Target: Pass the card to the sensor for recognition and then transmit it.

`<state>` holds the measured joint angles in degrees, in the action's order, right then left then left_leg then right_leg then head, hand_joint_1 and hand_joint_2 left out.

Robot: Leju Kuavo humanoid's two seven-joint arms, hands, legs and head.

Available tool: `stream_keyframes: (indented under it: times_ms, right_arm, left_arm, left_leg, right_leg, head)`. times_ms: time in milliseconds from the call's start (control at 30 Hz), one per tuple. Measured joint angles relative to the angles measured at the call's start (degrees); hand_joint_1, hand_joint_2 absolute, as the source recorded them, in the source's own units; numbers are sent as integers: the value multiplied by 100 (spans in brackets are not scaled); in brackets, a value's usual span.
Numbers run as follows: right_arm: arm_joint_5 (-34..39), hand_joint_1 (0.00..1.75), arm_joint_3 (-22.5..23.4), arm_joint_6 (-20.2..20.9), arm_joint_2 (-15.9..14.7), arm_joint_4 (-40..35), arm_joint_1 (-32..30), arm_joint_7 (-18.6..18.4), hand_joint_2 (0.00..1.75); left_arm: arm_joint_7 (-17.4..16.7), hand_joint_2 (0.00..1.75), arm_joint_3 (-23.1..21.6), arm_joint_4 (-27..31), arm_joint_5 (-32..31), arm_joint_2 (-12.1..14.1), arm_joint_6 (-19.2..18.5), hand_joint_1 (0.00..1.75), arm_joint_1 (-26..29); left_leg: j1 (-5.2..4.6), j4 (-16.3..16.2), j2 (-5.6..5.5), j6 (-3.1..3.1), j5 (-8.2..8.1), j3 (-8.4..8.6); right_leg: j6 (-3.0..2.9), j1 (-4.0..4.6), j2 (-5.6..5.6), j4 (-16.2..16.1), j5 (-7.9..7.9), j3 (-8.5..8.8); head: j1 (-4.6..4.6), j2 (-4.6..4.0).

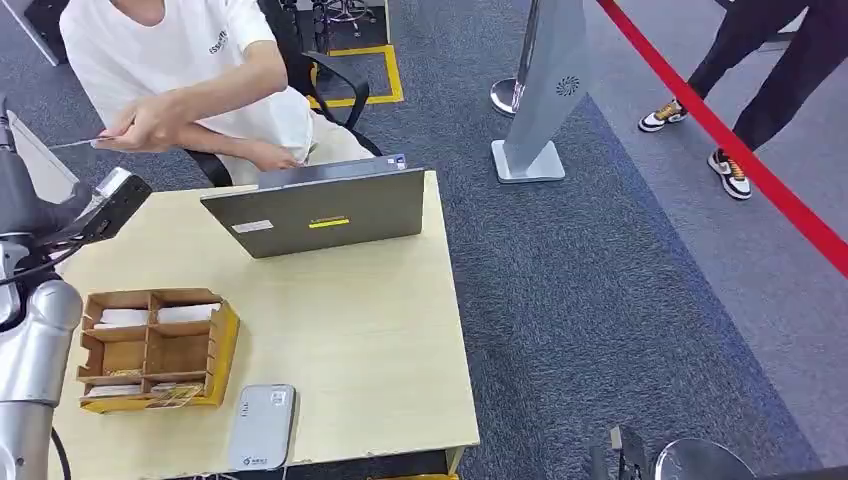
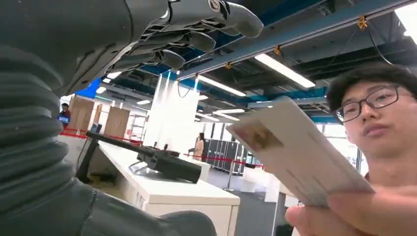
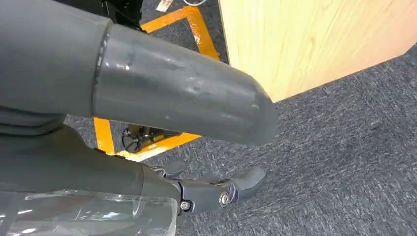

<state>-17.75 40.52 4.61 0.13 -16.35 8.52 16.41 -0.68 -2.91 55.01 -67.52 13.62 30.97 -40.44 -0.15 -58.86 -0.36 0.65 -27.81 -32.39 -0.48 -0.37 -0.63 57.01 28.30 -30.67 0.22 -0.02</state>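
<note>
White card (image 2: 300, 155), printed patch near one corner, held edge-on in a person's hand (image 2: 354, 214) past the laptop (image 1: 325, 210), off the table's (image 1: 370, 350) far-left corner. Left hand (image 2: 187, 34) raised near the card, not touching it, fingers loosely curled with nothing in them. Right hand (image 3: 211, 189) hangs over carpet beside the table edge, fingers apart, holding nothing. Grey sensor (image 1: 262, 426) lies on the table, well short of the laptop.

Wooden table (image 1: 360, 330): laptop (image 1: 325, 208), compartment box (image 1: 155, 350), grey sensor (image 1: 262, 427).
</note>
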Motion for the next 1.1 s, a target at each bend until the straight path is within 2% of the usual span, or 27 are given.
stream_keyframes:
  times_ms: [267,300,367,400,633,1100]
  right_arm:
    - [-2,0,0,5,0,0,12,-7,0]
    - [-4,0,0,4,0,0,14,-9,0]
    - [-4,0,0,5,0,0,18,-13,0]
    - [-4,0,0,5,0,0,18,-13,0]
    - [-7,0,0,15,0,2,18,-13,0]
    - [-7,0,0,15,0,4,18,-13,0]
  left_arm:
    - [26,175,0,-162,66,0,-17,0,-20]
    - [44,175,0,-173,77,0,-17,175,-20]
    - [83,175,0,-199,115,0,-9,175,-19]
    - [137,0,0,-203,163,0,-9,175,-18]
    - [398,0,0,-203,426,0,-149,175,27]
    - [422,0,0,-203,540,0,-230,175,32]
  left_leg:
    - [0,0,-4,0,1,-1]
    - [0,0,-5,0,1,-2]
    - [0,0,-5,0,1,-2]
    - [0,0,-4,0,1,-3]
    - [0,0,-3,0,1,-6]
    - [0,-1,-2,0,1,-7]
  right_leg:
    - [0,0,3,0,0,0]
    - [0,0,4,0,0,0]
    - [0,0,3,0,0,0]
    - [0,0,3,0,0,0]
    - [0,0,2,0,0,-2]
    - [0,0,2,0,0,-7]
  head:
    - [-2,0]
    - [0,0]
    - [-4,0]
    - [0,0]
    - [-2,0]
    - [-2,0]
